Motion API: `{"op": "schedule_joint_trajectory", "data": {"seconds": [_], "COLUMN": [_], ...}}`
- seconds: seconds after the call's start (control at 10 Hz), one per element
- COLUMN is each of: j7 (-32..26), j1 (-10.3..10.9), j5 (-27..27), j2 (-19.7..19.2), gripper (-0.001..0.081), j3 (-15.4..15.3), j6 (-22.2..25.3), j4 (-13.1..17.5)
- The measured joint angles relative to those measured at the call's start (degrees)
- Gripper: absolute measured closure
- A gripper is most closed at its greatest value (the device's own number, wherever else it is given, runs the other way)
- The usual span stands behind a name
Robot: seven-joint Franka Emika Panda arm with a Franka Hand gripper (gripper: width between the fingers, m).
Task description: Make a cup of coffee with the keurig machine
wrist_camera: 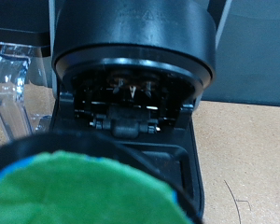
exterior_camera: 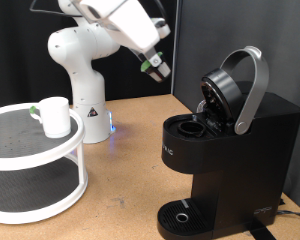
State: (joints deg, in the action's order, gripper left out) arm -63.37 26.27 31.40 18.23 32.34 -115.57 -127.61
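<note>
Hand (exterior_camera: 156, 66) hangs in the air near the exterior view's top, to the left of the keurig machine (exterior_camera: 225, 150), and its fingers are closed on a small green-topped pod (exterior_camera: 146, 66). In the wrist view the pod's green top (wrist_camera: 79, 191) fills the foreground before the machine's raised lid (wrist_camera: 133, 56). The machine stands on the counter (exterior_camera: 130, 170) with the silver handle (exterior_camera: 252, 90) lifted and the pod chamber (exterior_camera: 190, 128) uncovered. The cup (exterior_camera: 56, 116) stands on the upper tier of a white round shelf (exterior_camera: 35, 160), well apart from the machine.

A brown wooden table (exterior_camera: 130, 150) stands before a black backdrop (exterior_camera: 20, 40).
</note>
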Motion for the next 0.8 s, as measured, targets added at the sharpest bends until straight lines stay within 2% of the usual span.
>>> {"op": "schedule_joint_trajectory", "data": {"seconds": [0.6, 0.8], "j7": [1.35, -0.12], "j1": [0.01, 0.00], "j5": [0.68, 0.68], "j2": [-0.03, -0.04], "gripper": [0.0332, 0.0332], "j3": [-3.63, -3.41], "j6": [-6.84, -5.19], "j4": [-1.90, -1.86]}}
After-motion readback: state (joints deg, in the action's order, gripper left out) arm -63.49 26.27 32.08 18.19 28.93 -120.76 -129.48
